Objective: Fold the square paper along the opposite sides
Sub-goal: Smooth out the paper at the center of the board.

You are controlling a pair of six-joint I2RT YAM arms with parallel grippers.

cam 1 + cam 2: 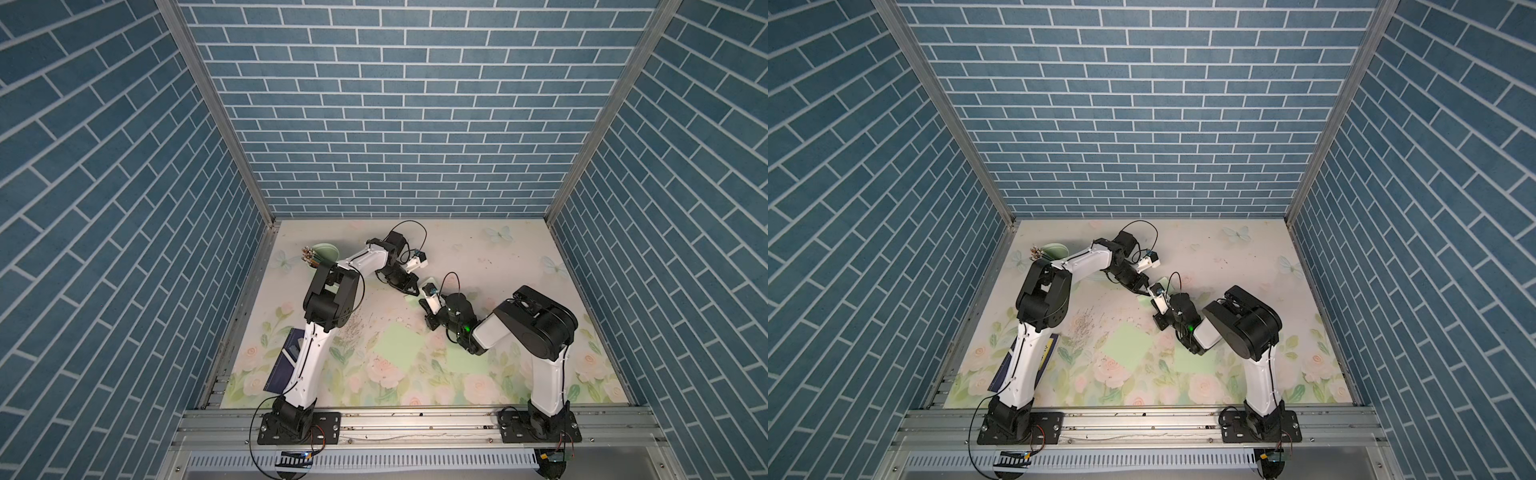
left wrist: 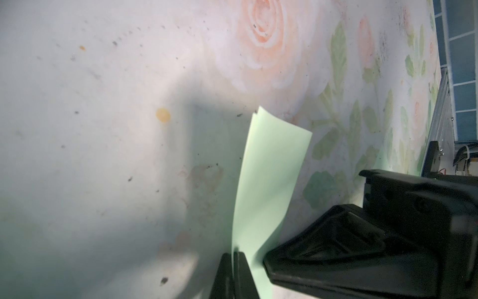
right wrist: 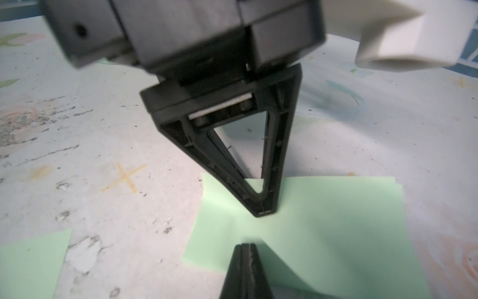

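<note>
Both grippers are on the folded green paper [image 3: 323, 227]: left gripper [image 3: 265, 213] pinching its far edge, right gripper [image 3: 244, 248] pressing opposite.

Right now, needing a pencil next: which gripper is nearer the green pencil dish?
Left. The left gripper, pinching the paper, is mid-table; the right gripper lies beyond it, farther from the dish.

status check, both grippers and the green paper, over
Left gripper shut on the light green square paper. Right gripper shut, tips pressing the same sheet. Two more green sheets lie nearby, clear of the work.
</note>
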